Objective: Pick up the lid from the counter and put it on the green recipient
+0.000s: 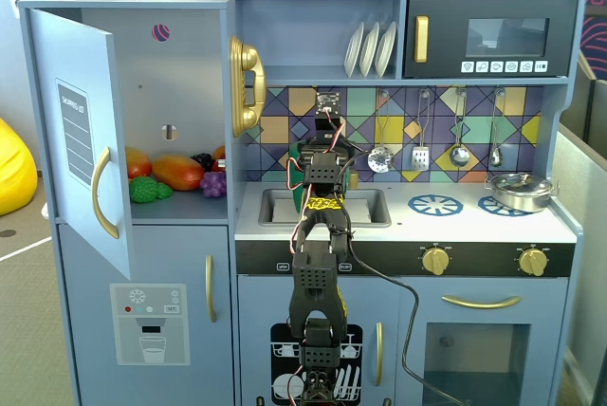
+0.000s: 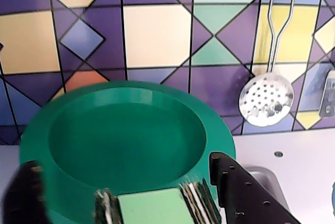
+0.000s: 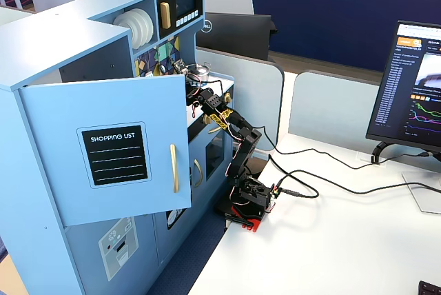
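Note:
In the wrist view the green recipient (image 2: pixel 125 130) fills the lower half. It is a dark-green round pot seen from above, closed, with the lid on it. It stands in the sink against the tiled backsplash. Its ribbed strap handle (image 2: pixel 152 208) faces me at the bottom edge. My gripper (image 2: pixel 123 161) is open, with one black finger (image 2: pixel 23 192) left of the handle and the other finger (image 2: pixel 235 187) right of it, and a gap on the left side. The left finger is blurred. The lid is in view. In a fixed view my arm (image 1: pixel 318 264) hides the pot.
A slotted spoon (image 2: pixel 266 100) hangs on the backsplash to the right. The sink (image 1: pixel 285 207) lies below my arm. A silver pot (image 1: pixel 520 190) sits on the right burner, beside a blue burner ring (image 1: pixel 434 204). The fridge door (image 1: pixel 81 140) stands open at left.

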Robot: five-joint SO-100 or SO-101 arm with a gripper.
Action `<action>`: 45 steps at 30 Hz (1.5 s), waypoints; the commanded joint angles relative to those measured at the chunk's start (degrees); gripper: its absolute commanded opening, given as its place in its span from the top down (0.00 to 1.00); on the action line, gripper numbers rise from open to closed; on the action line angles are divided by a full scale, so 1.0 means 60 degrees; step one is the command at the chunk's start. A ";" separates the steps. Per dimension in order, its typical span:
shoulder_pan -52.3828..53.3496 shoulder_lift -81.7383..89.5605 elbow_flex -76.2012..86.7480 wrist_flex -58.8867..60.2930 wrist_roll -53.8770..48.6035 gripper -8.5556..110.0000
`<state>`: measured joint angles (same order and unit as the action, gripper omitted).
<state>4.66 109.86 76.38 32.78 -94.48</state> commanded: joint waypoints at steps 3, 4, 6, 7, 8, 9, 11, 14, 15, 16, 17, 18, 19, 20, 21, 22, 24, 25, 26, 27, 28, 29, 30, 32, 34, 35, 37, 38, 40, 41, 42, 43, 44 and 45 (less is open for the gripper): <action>-0.0132 0.1055 -0.0352 0.0000 0.0117 0.59; -0.0190 0.1274 -0.0322 0.0103 0.0117 0.60; -0.0308 0.1875 -0.0161 0.0483 0.0073 0.61; -0.0366 0.2300 0.0059 0.0718 0.0015 0.61; -0.0381 0.2783 0.0396 0.0996 -0.0073 0.62; -0.0410 0.3311 0.0776 0.1289 -0.0117 0.62; -0.0396 0.4468 0.1655 0.1934 -0.0088 0.62; -0.0190 0.6196 0.3208 0.2856 -0.0029 0.63; -0.0117 0.6782 0.3779 0.3237 0.0000 0.63; -0.0029 0.7324 0.4365 0.3618 -0.0044 0.64; 0.0044 0.7852 0.4922 0.3984 -0.0029 0.64; 0.0117 0.8335 0.5464 0.4365 0.0015 0.65; 0.0146 0.8774 0.6021 0.4688 0.0000 0.65; 0.0161 0.9229 0.6606 0.4922 -0.0029 0.66; 0.0205 0.9609 0.7163 0.5068 0.0059 0.68; 0.0264 0.9946 0.7734 0.5229 0.0059 0.69; 0.0308 1.0371 0.8833 0.5493 -0.0103 0.75; 0.0352 1.0474 0.9375 0.5596 -0.0293 0.79; 0.0439 1.0591 0.9990 0.5566 -0.0498 0.81; 0.0439 1.0693 1.0576 0.5508 -0.0527 0.85; 0.0381 1.0708 1.1074 0.5405 -0.0410 0.89; 0.0366 1.0723 1.1602 0.5303 -0.0337 0.92; 0.0322 1.0737 1.2144 0.5229 -0.0601 0.93; 0.0264 1.0708 1.3081 0.4819 -0.0425 0.93; 0.0220 1.0811 1.3901 0.4468 0.0132 0.93; 0.0176 1.0840 1.4224 0.4468 0.0308 0.93; 0.0176 1.0854 1.4824 0.4688 0.0073 0.93; 0.0161 1.0884 1.5117 0.4775 0.0103 0.93; 0.0073 1.0913 1.5513 0.5083 0.0396 0.92; -0.0029 1.0986 1.5630 0.5391 0.0513 0.92; -0.0146 1.1104 1.5732 0.5757 0.0586 0.92; -0.0264 1.1221 1.5850 0.6138 0.0601 0.92; -0.0381 1.1309 1.5879 0.6650 0.0557 0.92; -0.0557 1.1323 1.5879 0.7031 0.0747 0.92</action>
<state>3.96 176.66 171.65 68.55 -91.85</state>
